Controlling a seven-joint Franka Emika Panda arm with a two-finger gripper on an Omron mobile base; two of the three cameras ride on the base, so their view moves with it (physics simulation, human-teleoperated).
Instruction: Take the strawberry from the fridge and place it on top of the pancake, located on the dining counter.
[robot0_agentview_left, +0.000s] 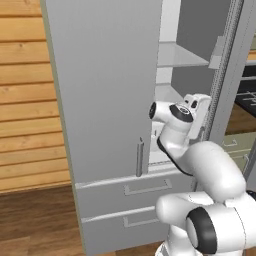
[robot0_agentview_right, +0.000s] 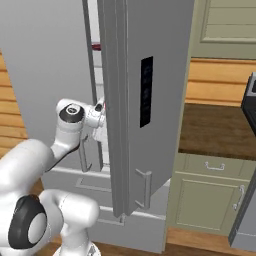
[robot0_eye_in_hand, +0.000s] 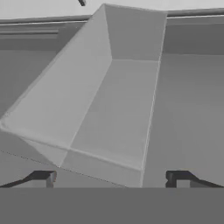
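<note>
Early stage: fridge (robot0_agentview_left: 105, 90) open, gripper (robot0_eye_in_hand: 112, 177) reaching inside with jaws spread wide and empty. Strawberry not made out among the shelves; picking, carrying and placing on pancake all remaining.

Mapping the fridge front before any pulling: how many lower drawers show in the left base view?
2. The upper drawer sits just under the fridge doors; the lower drawer is directly beneath it. The robot's arm covers their right ends, and the floor shows below.
</note>
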